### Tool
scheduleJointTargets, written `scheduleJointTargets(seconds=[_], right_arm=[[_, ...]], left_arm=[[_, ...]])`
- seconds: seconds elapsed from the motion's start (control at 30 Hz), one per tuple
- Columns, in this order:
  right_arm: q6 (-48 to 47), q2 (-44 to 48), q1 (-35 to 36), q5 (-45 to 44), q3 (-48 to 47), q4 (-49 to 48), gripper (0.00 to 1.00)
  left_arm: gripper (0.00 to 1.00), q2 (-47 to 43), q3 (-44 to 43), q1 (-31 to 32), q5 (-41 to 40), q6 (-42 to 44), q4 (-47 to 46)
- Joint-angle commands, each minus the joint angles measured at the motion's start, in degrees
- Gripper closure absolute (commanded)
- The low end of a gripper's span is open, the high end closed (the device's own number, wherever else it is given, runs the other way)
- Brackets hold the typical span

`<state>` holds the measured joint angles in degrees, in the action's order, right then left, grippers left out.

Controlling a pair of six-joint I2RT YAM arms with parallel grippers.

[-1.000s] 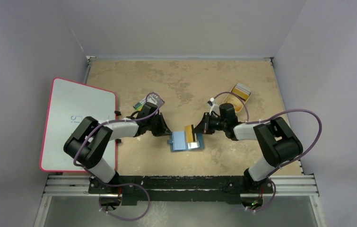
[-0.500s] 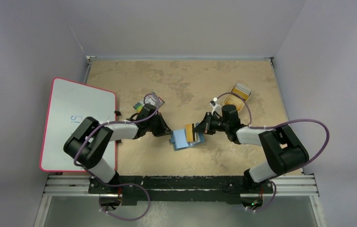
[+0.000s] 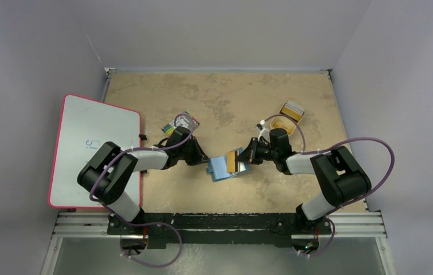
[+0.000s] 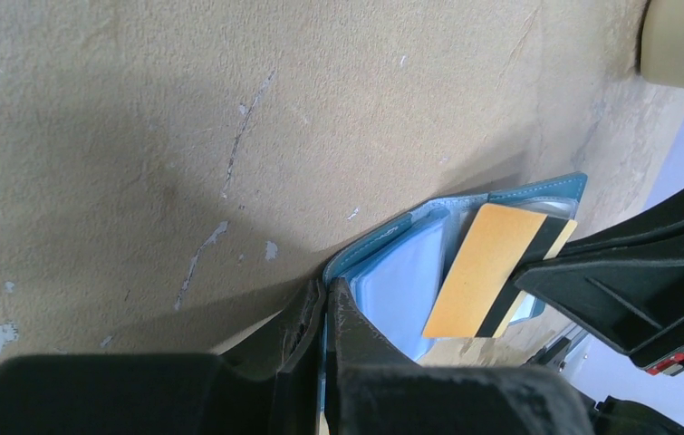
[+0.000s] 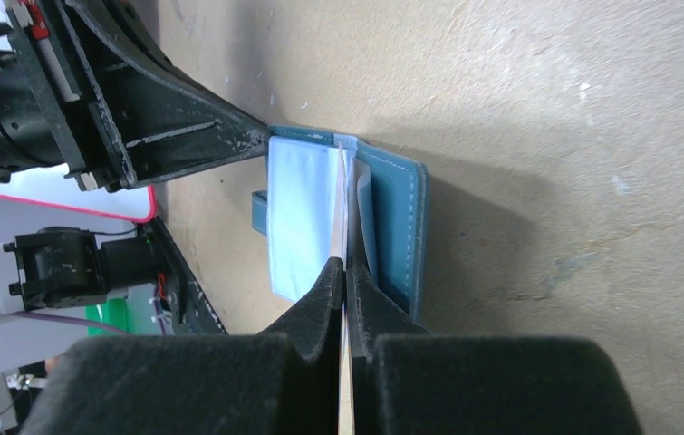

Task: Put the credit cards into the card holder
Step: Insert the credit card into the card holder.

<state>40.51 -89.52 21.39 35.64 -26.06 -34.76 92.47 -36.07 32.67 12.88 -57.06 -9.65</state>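
From above, the open holder (image 3: 221,168) lies between my grippers. My left gripper (image 3: 204,163) is pinched shut on its edge. My right gripper (image 3: 242,158) is shut on an orange card (image 3: 232,162) over the holder. Other cards (image 3: 292,110) lie well behind my right gripper, not yet picked up.

Left wrist: my fingers pinch the holder's corner. Just ahead of them the card's end overlaps the lining, not visibly inside a pocket.

Right wrist: the card runs edge-on from my closed fingers toward the fold. I judge this insertion under way but unfinished, with the others left to do.
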Motion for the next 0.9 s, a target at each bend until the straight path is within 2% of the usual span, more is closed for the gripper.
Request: scheduleJointTargets(seconds=[0.0, 0.43, 0.87], right_arm=[[-1.0, 1.7, -2.1, -1.6, -0.1, -2.1, 1.00], [-1.7, -4.5, -2.3, 2.8, 1.1, -8.8, 1.00], [-3.7, -5.5, -2.2, 3.6, 1.8, -8.1, 1.00]], left_arm=[[1.00, 1.6, 1.3, 0.1, -4.5, 1.5, 3.6], [1.00, 2.0, 0.5, 0.2, -5.0, 1.7, 4.1], [1.00, 2.6, 0.4, 0.2, -5.7, 1.3, 4.2]])
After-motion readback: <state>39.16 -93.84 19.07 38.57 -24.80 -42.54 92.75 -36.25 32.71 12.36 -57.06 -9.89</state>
